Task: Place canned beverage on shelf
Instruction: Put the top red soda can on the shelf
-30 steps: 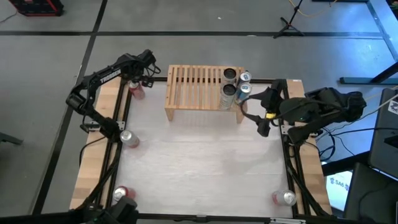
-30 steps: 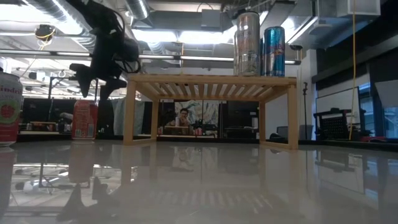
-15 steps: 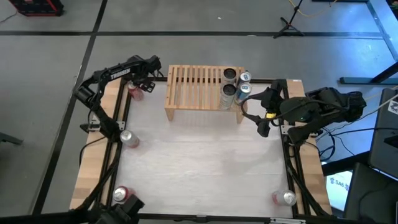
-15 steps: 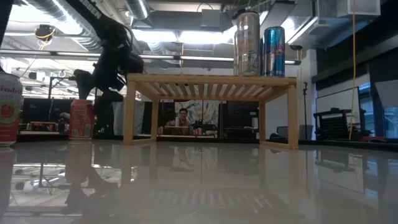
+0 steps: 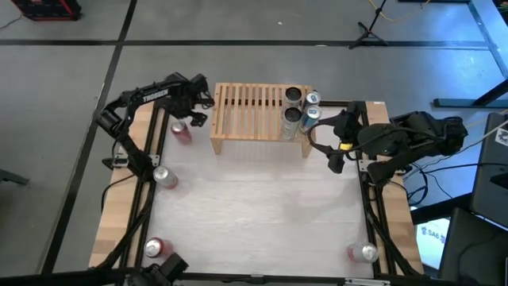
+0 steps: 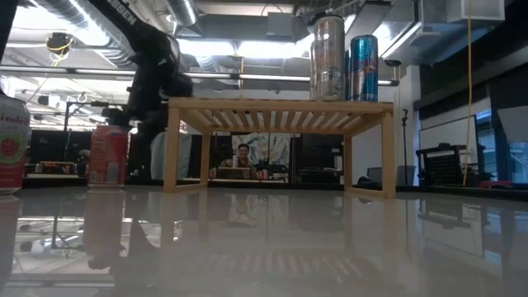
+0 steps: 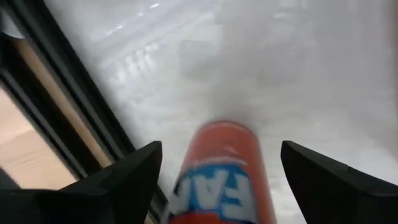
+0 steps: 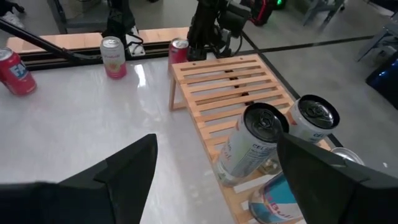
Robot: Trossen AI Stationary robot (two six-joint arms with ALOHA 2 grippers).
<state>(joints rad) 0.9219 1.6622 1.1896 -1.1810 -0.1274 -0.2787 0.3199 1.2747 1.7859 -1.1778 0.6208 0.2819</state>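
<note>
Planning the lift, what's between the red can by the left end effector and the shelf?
One finger of the left end effector: the high view shows it over bare tabletop between the red can and the shelf.

"TROSSEN" runs along the left arm (image 5: 147, 97); the red can (image 7: 219, 174) reads "FA" (rest cut off).

The shelf (image 5: 259, 119) beside me was pale bare wood, its slats matt and lightly grained. The table (image 5: 262, 210) under it was a smooth, glossy white sheet that mirrored the shelf legs, edged with raw wooden boards (image 5: 119, 214). The red can (image 7: 222, 177) between my left gripper's (image 7: 217, 171) matt dark fingers (image 7: 121, 180) was shiny printed metal, like the cans (image 8: 252, 143) on the slats.
</note>
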